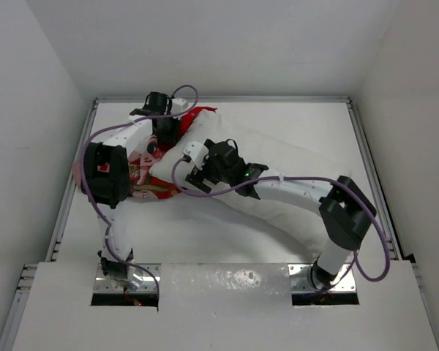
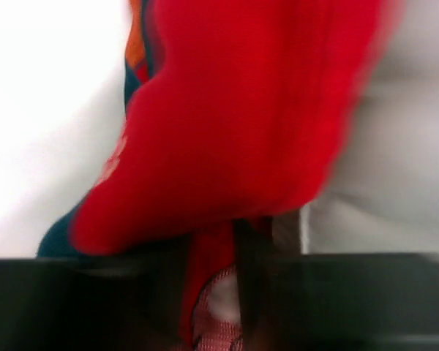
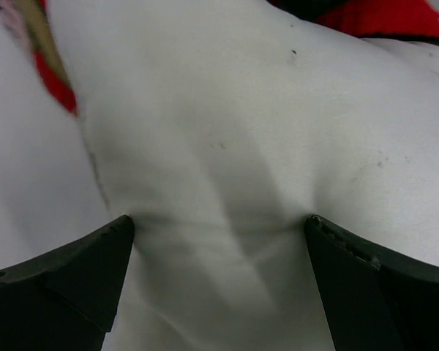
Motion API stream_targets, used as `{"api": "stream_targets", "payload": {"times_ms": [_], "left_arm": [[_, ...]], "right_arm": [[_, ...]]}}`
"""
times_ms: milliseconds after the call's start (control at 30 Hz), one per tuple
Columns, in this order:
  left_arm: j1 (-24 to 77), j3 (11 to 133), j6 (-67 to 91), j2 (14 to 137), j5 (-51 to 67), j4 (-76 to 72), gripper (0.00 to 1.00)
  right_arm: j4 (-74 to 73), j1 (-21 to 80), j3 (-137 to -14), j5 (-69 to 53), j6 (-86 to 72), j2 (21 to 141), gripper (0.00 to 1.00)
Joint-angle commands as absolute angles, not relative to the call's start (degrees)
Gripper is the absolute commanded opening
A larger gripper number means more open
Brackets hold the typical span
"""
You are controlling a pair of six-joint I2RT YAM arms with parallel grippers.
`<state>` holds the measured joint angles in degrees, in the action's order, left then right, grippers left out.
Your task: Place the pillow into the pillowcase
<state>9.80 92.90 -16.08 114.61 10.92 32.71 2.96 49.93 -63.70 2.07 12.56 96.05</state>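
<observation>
The white pillow (image 1: pixel 293 157) lies slantwise across the table, from the far left toward the near right. The red printed pillowcase (image 1: pixel 196 115) is bunched at the pillow's left end, under my left arm. My left gripper (image 1: pixel 161 140) is shut on a fold of the pillowcase (image 2: pixel 234 110), and red fabric is pinched between its narrow jaws (image 2: pixel 227 292). My right gripper (image 1: pixel 192 167) is open, with its fingers spread wide and pressed into the pillow (image 3: pixel 227 110), which creases between them (image 3: pixel 216 223). Bits of the pillowcase (image 3: pixel 380 14) show beyond the pillow.
White walls enclose the table on three sides. Metal rails (image 1: pixel 73 183) run along its left and right edges. Purple cables (image 1: pixel 95 197) loop around both arms. A white cover panel (image 1: pixel 227 281) sits between the arm bases.
</observation>
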Motion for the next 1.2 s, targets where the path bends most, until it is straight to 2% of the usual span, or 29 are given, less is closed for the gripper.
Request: {"api": "stream_targets", "payload": {"times_ms": [0,33,67,100,133,200,233,400,500,633,700,833,1000,1067,1100,1167], "left_arm": [[10.1,95.0,-12.7,116.5,6.2,27.9,0.15],[10.0,94.9,-12.6,116.5,7.1,27.6,0.03],[10.1,95.0,-12.7,116.3,8.3,27.9,0.0],[9.8,95.4,-13.9,115.9,9.5,28.6,0.0],[9.5,96.1,-14.6,115.3,11.5,30.0,0.0],[8.6,98.1,-17.7,114.2,12.3,35.0,0.0],[8.2,98.6,-18.9,113.6,12.7,37.1,0.0],[7.6,102.6,-33.1,111.9,18.8,54.2,0.0],[8.2,106.2,-42.1,111.4,24.1,66.0,0.0],[8.6,109.5,-47.9,110.5,28.5,73.1,0.0],[8.6,109.7,-47.1,110.0,28.6,72.6,0.0],[9.3,106.3,-34.7,109.9,23.2,59.3,0.0],[11.9,102.7,-24.4,111.9,20.8,47.0,0.47],[14.2,100.4,-23.6,113.7,15.8,43.6,0.61],[14.6,99.7,-23.4,114.4,14.1,43.0,0.66],[15.0,96.5,-22.2,116.5,11.2,41.0,0.67]], "right_arm": [[6.3,49.1,-67.0,11.2,14.9,102.8,0.98],[5.7,48.9,-68.3,12.3,14.5,104.6,0.83],[4.4,48.5,-70.8,13.1,13.5,106.1,0.72],[3.9,48.1,-71.9,13.5,13.0,107.5,0.61],[2.9,46.9,-72.9,13.4,12.4,109.4,0.38],[2.8,44.3,-75.8,13.1,9.2,110.6,0.05],[3.4,43.3,-76.5,12.1,6.4,110.6,0.0],[4.9,35.8,-83.0,8.3,-3.9,112.8,0.0],[3.2,33.0,-91.2,8.3,-11.2,117.6,0.0],[3.9,30.4,-94.5,7.8,-17.1,119.9,0.0],[5.4,29.8,-94.3,6.1,-18.1,120.1,0.0],[11.2,29.7,-87.8,0.4,-19.7,117.1,0.0],[13.7,29.7,-83.8,-2.6,-20.1,114.3,0.0],[12.8,29.6,-84.0,-3.0,-19.5,114.6,0.0],[12.2,29.6,-84.3,-3.0,-19.5,114.6,0.0],[11.9,29.6,-84.6,-2.6,-19.4,114.6,0.0]]}}
